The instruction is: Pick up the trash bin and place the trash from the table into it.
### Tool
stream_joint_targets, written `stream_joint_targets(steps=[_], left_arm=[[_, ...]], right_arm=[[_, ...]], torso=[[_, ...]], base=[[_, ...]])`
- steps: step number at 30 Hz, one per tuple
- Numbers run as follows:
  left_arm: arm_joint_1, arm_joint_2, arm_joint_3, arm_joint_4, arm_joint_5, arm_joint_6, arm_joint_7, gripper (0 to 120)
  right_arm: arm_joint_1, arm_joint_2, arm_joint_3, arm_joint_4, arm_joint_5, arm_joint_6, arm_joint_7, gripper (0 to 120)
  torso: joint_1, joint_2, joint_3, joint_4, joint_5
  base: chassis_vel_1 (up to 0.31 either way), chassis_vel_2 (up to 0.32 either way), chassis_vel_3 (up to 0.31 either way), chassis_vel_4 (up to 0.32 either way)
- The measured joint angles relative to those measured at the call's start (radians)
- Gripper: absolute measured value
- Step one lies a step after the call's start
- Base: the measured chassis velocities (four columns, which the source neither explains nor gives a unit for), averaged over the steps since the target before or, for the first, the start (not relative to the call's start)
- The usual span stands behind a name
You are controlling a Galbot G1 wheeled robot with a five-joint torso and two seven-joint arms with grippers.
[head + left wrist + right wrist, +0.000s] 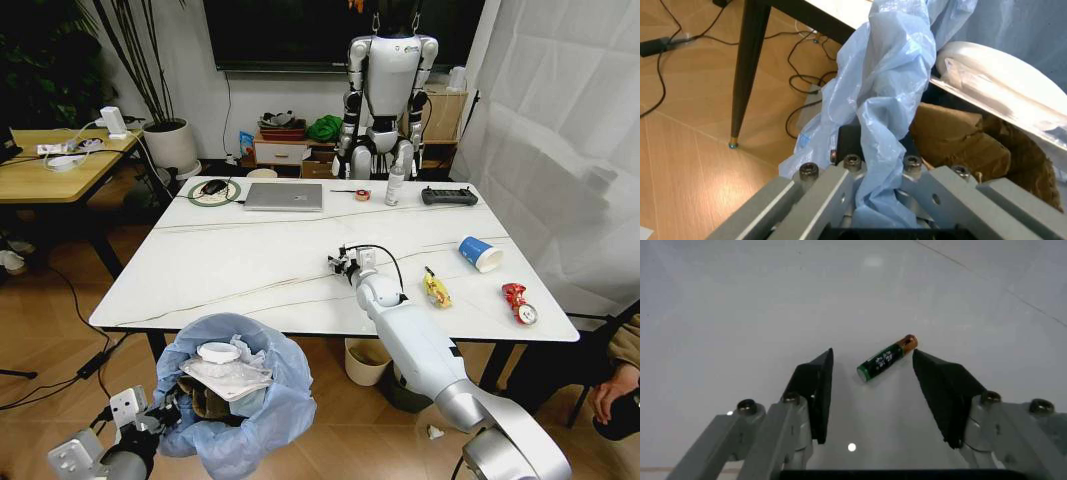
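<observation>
Battery (886, 360) on the table (740, 300) between fingers of spread right end effector (872, 390).

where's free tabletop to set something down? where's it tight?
Free: the table left-centre, between the laptop and the near edge. Tight: the right end around the blue cup, yellow wrapper, red can; also at the right pincer, open around a battery.

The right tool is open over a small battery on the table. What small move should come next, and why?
Probably lower the right tool slightly and close: the battery lies loose on the table between its open fingers. The left tool holds the trash bin.
</observation>
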Motion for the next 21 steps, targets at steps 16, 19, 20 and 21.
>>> stream_joint_targets(steps=[16, 19, 20, 21], left_arm=[[-0.001, 0.003, 0.000, 0.002, -0.002, -0.001, 0.001, 0], [-0.001, 0.003, 0.001, 0.002, -0.002, -0.001, 0.001, 0], [-0.001, 0.003, 0.002, 0.003, -0.002, -0.001, 0.001, 0], [-0.001, 0.003, 0.002, 0.003, -0.002, -0.001, 0.001, 0]], right_arm=[[-0.009, -0.011, -0.012, 0.009, 0.001, -0.004, -0.004, 0], [-0.009, -0.013, -0.013, 0.014, 0.003, -0.004, -0.005, 0], [-0.009, -0.016, -0.014, 0.018, 0.006, -0.004, -0.007, 0], [-0.009, -0.017, -0.014, 0.020, 0.008, -0.004, -0.007, 0]], torso=[[0.000, 0.000, 0.000, 0.0000, 0.0000], [0.000, 0.000, 0.000, 0.0000, 0.0000], [0.000, 0.000, 0.000, 0.0001, 0.0001], [0.000, 0.000, 0.000, 0.0001, 0.0000]], base=[[0.000, 0.000, 0.000, 0.000], [0.000, 0.000, 0.000, 0.000], [0.000, 0.000, 0.000, 0.000], [0.000, 0.000, 0.000, 0.000]])
